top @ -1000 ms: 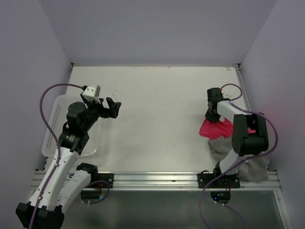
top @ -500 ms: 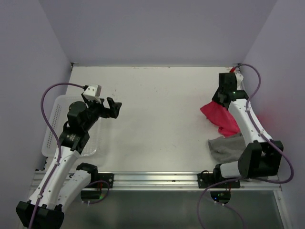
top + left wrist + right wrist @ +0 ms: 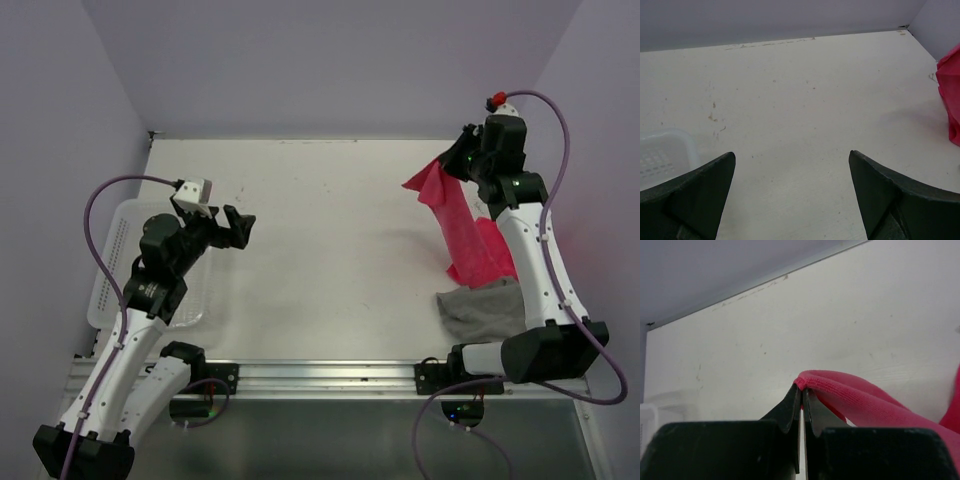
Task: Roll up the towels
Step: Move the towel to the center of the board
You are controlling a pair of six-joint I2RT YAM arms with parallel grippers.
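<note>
My right gripper (image 3: 462, 160) is raised high at the back right and is shut on an edge of the pink-red towel (image 3: 455, 215), which hangs down from it to the table. In the right wrist view the gripper (image 3: 801, 386) pinches the folded pink edge (image 3: 860, 402). The grey-taupe towel (image 3: 485, 310) lies crumpled on the table at the front right, partly under the pink towel's lower end. My left gripper (image 3: 238, 228) is open and empty above the table's left side. In the left wrist view its gripper (image 3: 790, 165) frames bare table, with the pink towel (image 3: 950, 95) at the far right edge.
A white perforated plastic basket (image 3: 120, 265) sits at the left edge, under my left arm; its corner shows in the left wrist view (image 3: 662, 155). Lilac walls close the back and both sides. A metal rail (image 3: 320, 375) runs along the front edge.
My right gripper has lifted up and back toward the rear right corner, pulling the pink towel up off the grey one so it now hangs stretched. The left arm has not moved.
</note>
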